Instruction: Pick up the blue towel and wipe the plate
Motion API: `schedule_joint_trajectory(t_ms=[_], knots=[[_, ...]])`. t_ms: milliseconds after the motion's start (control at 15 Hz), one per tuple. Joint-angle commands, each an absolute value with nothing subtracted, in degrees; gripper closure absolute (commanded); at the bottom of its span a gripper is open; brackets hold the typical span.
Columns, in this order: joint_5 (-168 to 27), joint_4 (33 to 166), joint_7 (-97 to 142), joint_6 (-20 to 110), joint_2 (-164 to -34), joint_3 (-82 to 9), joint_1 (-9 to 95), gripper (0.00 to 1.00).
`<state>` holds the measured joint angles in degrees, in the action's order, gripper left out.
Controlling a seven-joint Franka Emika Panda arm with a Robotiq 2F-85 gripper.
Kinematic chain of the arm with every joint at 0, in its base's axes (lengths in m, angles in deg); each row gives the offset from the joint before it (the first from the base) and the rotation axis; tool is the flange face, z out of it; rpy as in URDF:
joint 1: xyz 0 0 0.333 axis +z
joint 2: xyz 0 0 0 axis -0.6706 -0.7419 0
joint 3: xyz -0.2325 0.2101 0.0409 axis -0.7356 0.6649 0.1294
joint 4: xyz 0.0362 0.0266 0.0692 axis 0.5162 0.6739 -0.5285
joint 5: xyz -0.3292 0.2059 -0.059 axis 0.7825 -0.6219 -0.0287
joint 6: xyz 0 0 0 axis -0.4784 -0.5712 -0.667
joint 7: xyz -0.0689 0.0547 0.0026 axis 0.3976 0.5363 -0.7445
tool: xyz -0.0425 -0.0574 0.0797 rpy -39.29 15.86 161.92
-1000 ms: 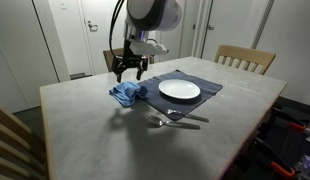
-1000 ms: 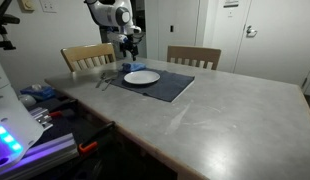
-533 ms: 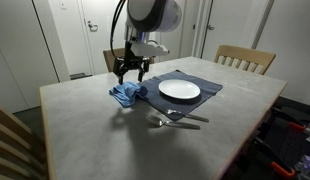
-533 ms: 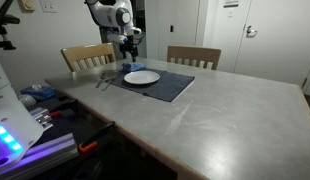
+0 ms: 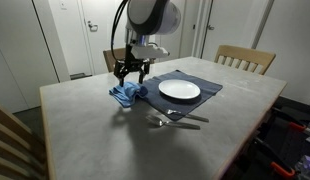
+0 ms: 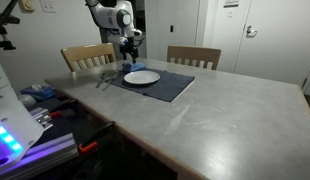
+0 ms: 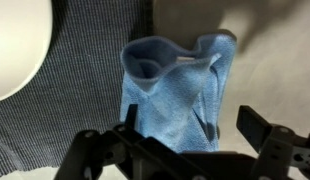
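In the wrist view the plate (image 7: 13, 45) is cut off by the left edge, so only a white arc of it shows. The hand (image 7: 185, 128) comes in from the bottom, dark and blurred. Its two fingers (image 7: 270, 140) stand wide apart and hold nothing. Between them the towel (image 7: 180, 85) lies crumpled, part on the mat (image 7: 75, 95) and part on the bare table (image 7: 270, 60). Whether the fingertips touch the cloth cannot be told from this view.

In an exterior view the hand (image 5: 131, 74) hangs just above the towel (image 5: 127, 94), which lies at the mat's (image 5: 210, 90) corner, beside the plate (image 5: 179, 90) and not touching it. Cutlery (image 5: 177, 120) lies at the near edge of the mat; two pieces can be made out. In an exterior view the hand (image 6: 131, 55) is small and far off behind the plate (image 6: 142, 77), and the towel can be made out there.

Against the pictures of a second ago, the hand is a little lower over the towel. Towel, plate and cutlery lie where they did.
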<state>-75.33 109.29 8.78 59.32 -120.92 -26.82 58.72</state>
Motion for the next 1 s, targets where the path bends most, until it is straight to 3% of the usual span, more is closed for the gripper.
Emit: schedule_joint_trajectory(t_ms=[0, 933], knots=[[-75.1, 107.4, 9.3, 57.5, -122.0, -27.5, 59.2, 0.00], [-74.7, 106.7, 8.6, 58.0, -124.1, -28.2, 59.9, 0.00]])
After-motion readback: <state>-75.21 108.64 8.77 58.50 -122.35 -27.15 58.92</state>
